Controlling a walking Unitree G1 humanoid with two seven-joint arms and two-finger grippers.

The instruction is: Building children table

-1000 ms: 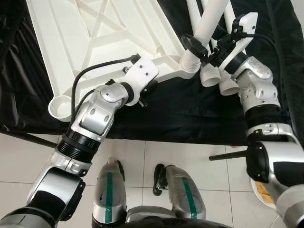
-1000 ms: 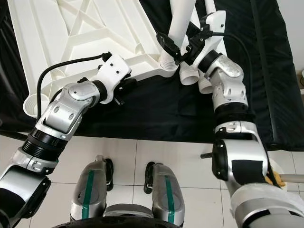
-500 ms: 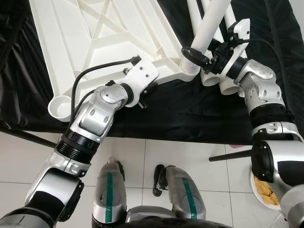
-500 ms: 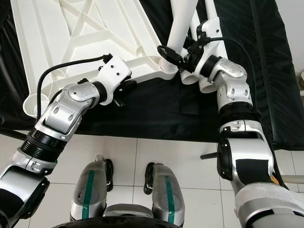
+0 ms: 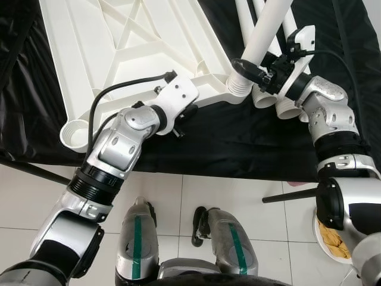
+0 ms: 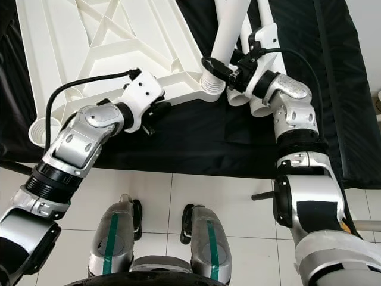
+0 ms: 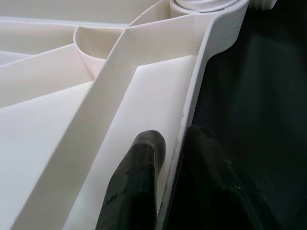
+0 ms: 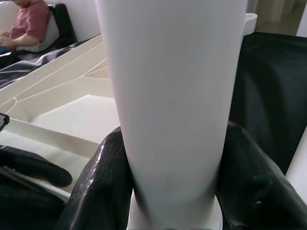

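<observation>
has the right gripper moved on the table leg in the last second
Yes. The right gripper turned on its wrist around the leg, staying just above the corner socket.

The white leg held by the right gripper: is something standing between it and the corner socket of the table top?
Nothing visible does. The right gripper is shut on the white leg, whose ribbed lower end already sits at the corner socket of the table top. The left gripper pinches the table top's edge.

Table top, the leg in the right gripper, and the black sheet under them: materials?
Table top: likely moulded plastic, matte white, ribbed underside. Leg in right gripper: same-looking smooth white plastic tube. Black sheet: thin fabric or film, creased with slight sheen; can't tell which.
</observation>
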